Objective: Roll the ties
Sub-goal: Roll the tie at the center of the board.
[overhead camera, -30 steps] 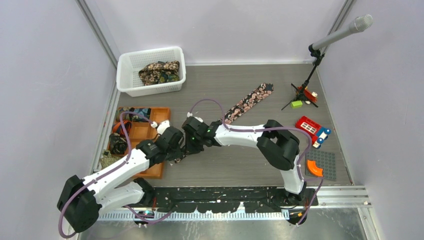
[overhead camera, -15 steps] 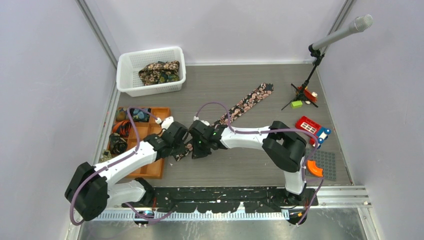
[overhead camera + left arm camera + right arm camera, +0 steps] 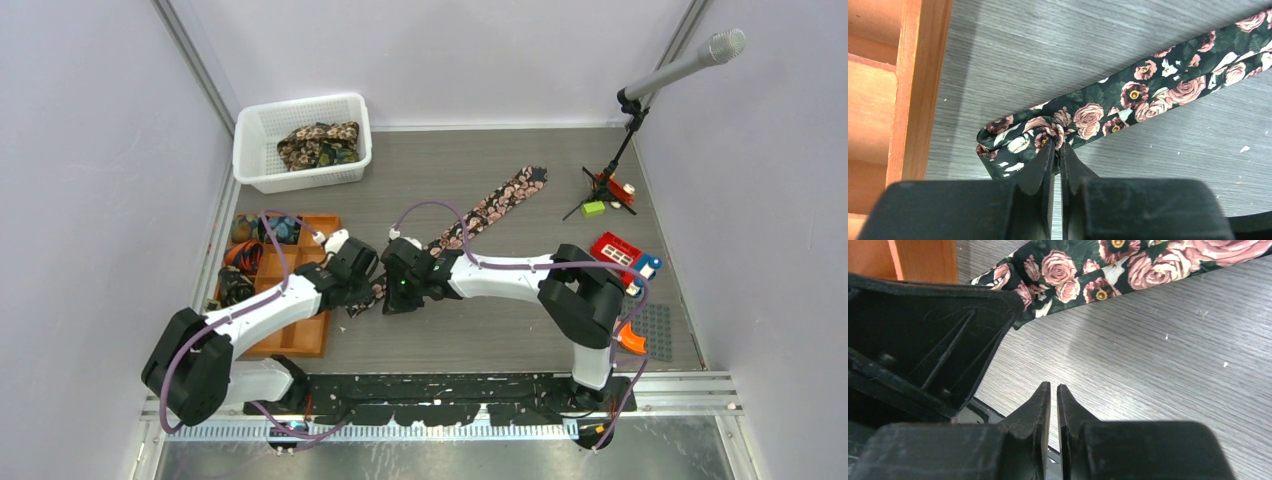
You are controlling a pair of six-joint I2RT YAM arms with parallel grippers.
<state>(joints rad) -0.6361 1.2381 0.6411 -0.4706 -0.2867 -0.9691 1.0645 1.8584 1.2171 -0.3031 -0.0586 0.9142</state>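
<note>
A black tie with pink-cream flowers (image 3: 497, 203) lies diagonally across the table, its wide end at the far right. Its near end is folded over beside the orange tray. My left gripper (image 3: 366, 290) is shut on that folded end (image 3: 1048, 135), pinching a bunch of fabric at its tips. My right gripper (image 3: 397, 297) is shut and empty just right of the left one, tips over bare table (image 3: 1054, 387). The tie runs above it in the right wrist view (image 3: 1108, 265). Other ties (image 3: 318, 143) lie heaped in the white basket.
White mesh basket (image 3: 250, 150) stands at the far left. Orange compartment tray (image 3: 300, 335), with rolled items in it, sits left of the grippers. A microphone stand (image 3: 610, 180), a red toy (image 3: 622, 257) and a grey baseplate (image 3: 650, 335) are at the right.
The right gripper has moved a little to the right, and the left one a little forward, drawing the tie's folded end along with it.
</note>
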